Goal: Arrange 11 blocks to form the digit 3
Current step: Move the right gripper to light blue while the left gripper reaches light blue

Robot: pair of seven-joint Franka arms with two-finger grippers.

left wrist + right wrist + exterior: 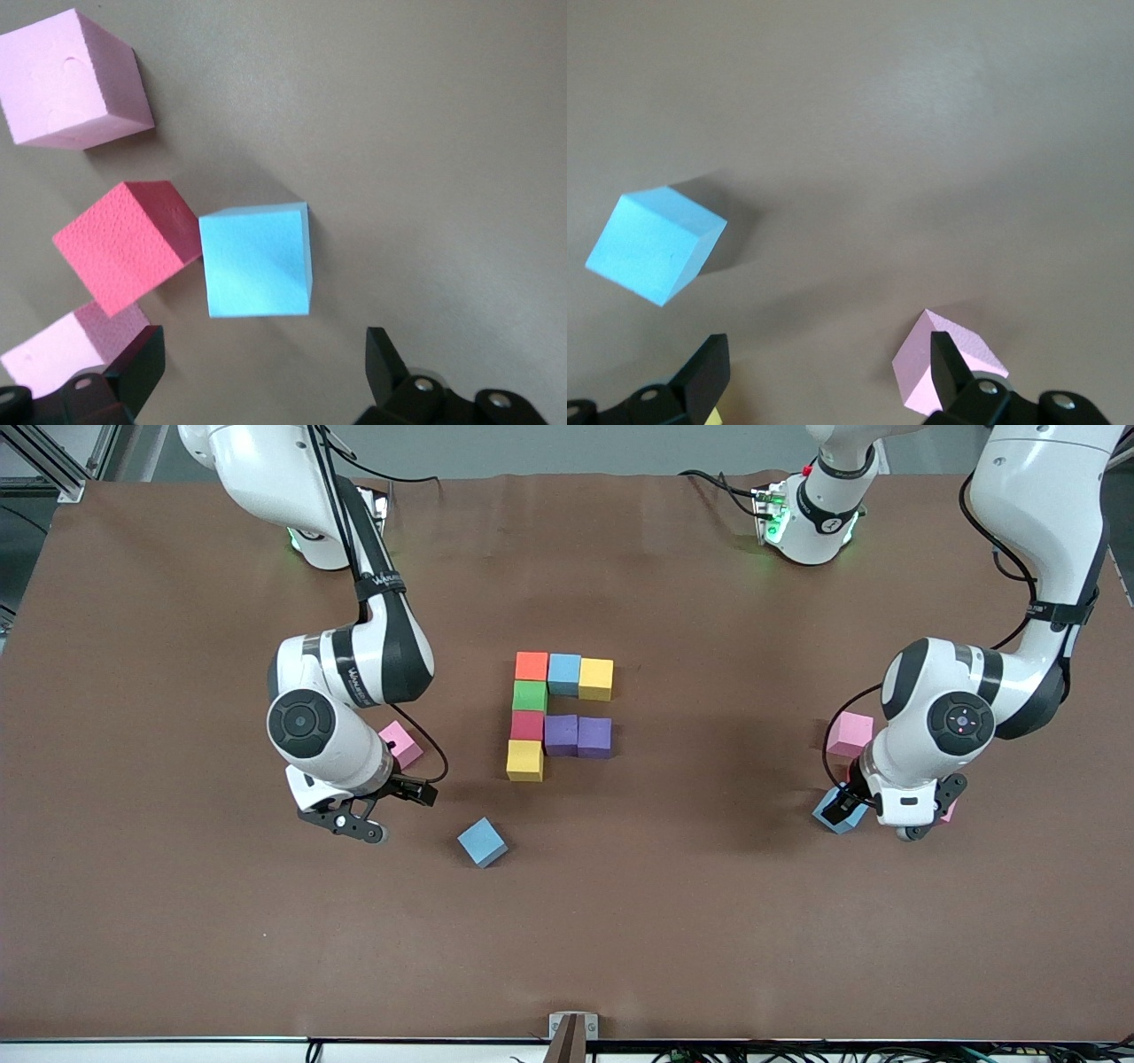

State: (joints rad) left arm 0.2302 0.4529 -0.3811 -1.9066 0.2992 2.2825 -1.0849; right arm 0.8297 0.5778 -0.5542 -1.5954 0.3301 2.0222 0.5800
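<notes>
Blocks sat mid-counter (177,957) in a half-built figure: an orange block (532,665), a blue block (564,673) and a yellow block (596,678) made the row farthest from the front camera, all touching. Nearer the camera from the orange one came a green block (530,695), then a red block (527,725), then a second yellow block (524,761), a straight column. Beside the red one, two purple blocks (578,736) ran out toward the left arm's end, forming a second row.

A loose blue block (482,841) lay tilted on its own, nearer the camera than the figure and toward the right arm's end. The right tool (368,815) hung high over the counter just beside it, fingers apart and holding nothing; a pink cube (401,743) sat close by, partly under that arm.

At the left arm's end, the left tool (886,815) hovered with fingers spread wide and empty over another blue block (257,261). That block touched a red block (124,243) at one corner. A pink cube (75,80) lay near them, and one more pink cube (58,354) peeked out by a fingertip.
</notes>
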